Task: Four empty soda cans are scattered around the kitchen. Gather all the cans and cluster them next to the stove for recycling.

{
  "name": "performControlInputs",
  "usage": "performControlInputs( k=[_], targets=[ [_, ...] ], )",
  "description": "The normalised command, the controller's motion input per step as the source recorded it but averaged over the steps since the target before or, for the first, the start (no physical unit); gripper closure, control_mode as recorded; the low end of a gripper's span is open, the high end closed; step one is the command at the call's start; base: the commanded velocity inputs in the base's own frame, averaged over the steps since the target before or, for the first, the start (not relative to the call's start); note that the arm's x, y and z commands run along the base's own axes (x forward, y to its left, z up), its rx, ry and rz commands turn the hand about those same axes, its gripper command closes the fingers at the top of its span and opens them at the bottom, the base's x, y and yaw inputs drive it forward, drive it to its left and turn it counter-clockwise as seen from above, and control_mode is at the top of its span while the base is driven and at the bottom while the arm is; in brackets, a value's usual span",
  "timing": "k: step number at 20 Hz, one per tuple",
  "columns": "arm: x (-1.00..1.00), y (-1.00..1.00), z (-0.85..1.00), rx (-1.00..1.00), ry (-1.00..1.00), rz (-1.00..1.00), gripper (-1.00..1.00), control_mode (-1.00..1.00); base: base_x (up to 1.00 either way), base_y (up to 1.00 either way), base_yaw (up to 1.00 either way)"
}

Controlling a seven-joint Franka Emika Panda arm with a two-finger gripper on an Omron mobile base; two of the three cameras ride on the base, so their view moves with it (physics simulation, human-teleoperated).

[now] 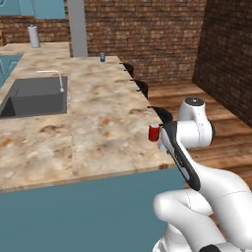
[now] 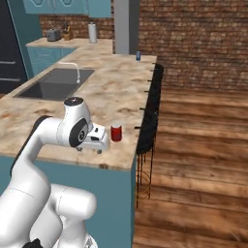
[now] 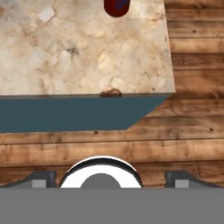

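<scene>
A red can stands upright on the marble counter, close to the corner nearest the robot and just in from the edge lined with black stools. The gripper hovers just beside it, on the robot's side, over the floor short of the counter's near edge and not touching the can. From the hand camera the can sits at twelve o'clock, cut off by the top of the picture, with a stretch of bare marble, the counter's blue side and the wooden floor between it and the two finger tips at the bottom corners; these stand wide apart, so the hand is open and holds nothing. The can's long axis is vertical, so the coming reach, as I judge it, must carry the hand forward toward twelve o'clock and lower it until the fingers straddle the can's sides. The left base camera shows the can whole, just beside the arm's wrist, at about nine o'clock from it, while the right base camera shows the can whole, at about two o'clock from the hand. Both base cameras also take in a blue can far off at the counter's back end, well beyond the sink, and a grey paper-towel roll on the rear counter.
</scene>
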Motion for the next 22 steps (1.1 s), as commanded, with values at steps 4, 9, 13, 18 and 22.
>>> performControlInputs(
  k=[4, 9, 13, 18, 22],
  targets=[
    [0.0, 0.0, 0.0, 0.0, 0.0, 0.0, -1.0, 1.0, 0.0, -0.48, 0.01],
    [0.0, 0.0, 0.0, 0.0, 0.0, 0.0, -1.0, 1.0, 0.06, 0.03, 0.0],
    [0.0, 0.0, 0.0, 0.0, 0.0, 0.0, -1.0, 1.0, 0.26, 0.39, -0.04],
    [0.0, 0.0, 0.0, 0.0, 0.0, 0.0, -1.0, 1.0, 0.26, 0.34, -0.09],
    [0.0, 0.0, 0.0, 0.0, 0.0, 0.0, -1.0, 1.0, 0.53, 0.05, -0.01]
  ],
)
